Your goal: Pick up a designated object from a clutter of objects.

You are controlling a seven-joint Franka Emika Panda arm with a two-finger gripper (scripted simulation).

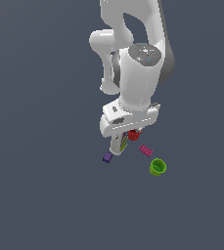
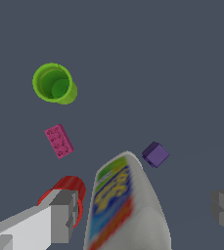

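We see the arm (image 1: 133, 63) bent over and pointing down above the clutter. Its gripper (image 2: 143, 212) is spread wide, holding nothing, with the bottle (image 2: 125, 205) between the fingers (image 2: 59, 217). The green cup (image 2: 54, 83) stands apart. The red cup (image 2: 64, 193) is beside one finger. The brick (image 2: 59, 141) lies flat between both cups. The purple block (image 2: 155, 154) is near the bottle.

Magenta-pink studded brick (image 2: 59, 141); bright green cup (image 2: 54, 83); red cup (image 2: 68, 191); purple block (image 2: 155, 154); white bottle (image 2: 125, 210) (label banded green, yellow, blue, red).
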